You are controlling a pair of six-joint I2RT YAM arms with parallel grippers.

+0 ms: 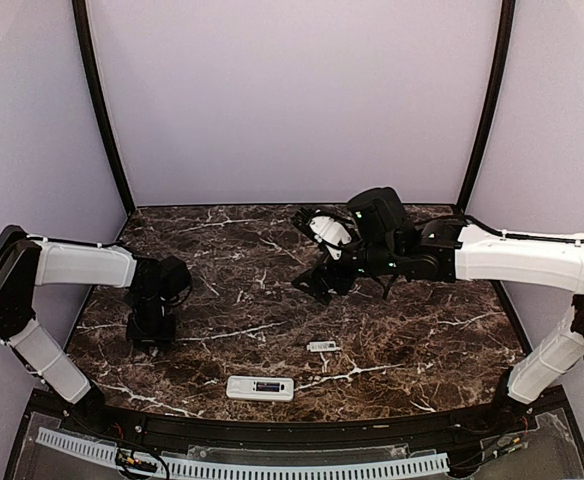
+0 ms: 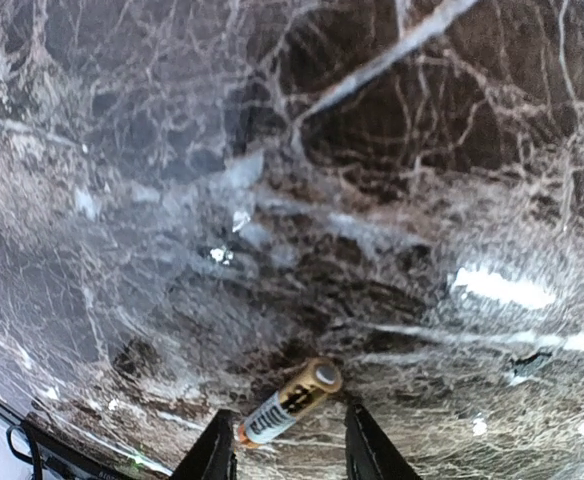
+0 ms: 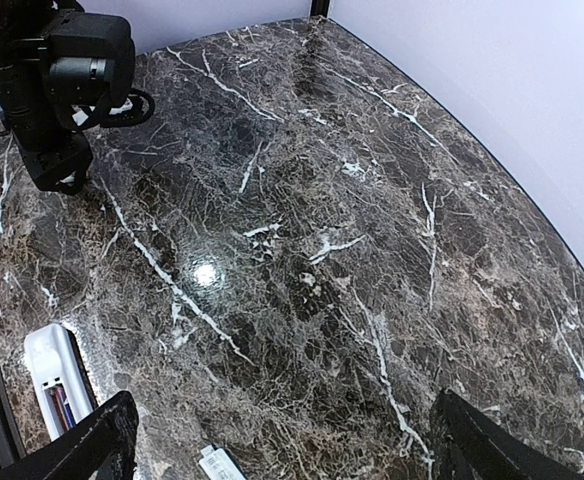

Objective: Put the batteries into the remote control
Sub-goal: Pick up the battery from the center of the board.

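Two dark fingertips [image 2: 219, 452] of the left hand [image 2: 290, 442] stand closest to us at the bottom of the left wrist view, partly spread. A battery [image 2: 290, 402] lies slantwise between them on the marbled counter [image 2: 402, 150]. Its copper-coloured end points away from the hand, and its dark, white-lettered end sits close by the finger on the left of that view. Bare counter shows between the battery and the other finger. We read the gap as plainly wider than the battery is thick, so the hand is narrowly parted around it and not clamped on it. From above we see this hand pointing down at the counter. The right hand [image 1: 324, 280] is well apart from it, spread wide, with only counter between its fingers. The remote control [image 1: 260, 388] lies back-up, nearer the arm bases than either hand, off to the left hand's right and slightly to the right hand's left. In its long recess we make out a slim bluish shape that looks like a second battery [image 3: 60, 405]. A small white cover piece [image 1: 323, 346] lies between the right hand and the remote control, apart from both.
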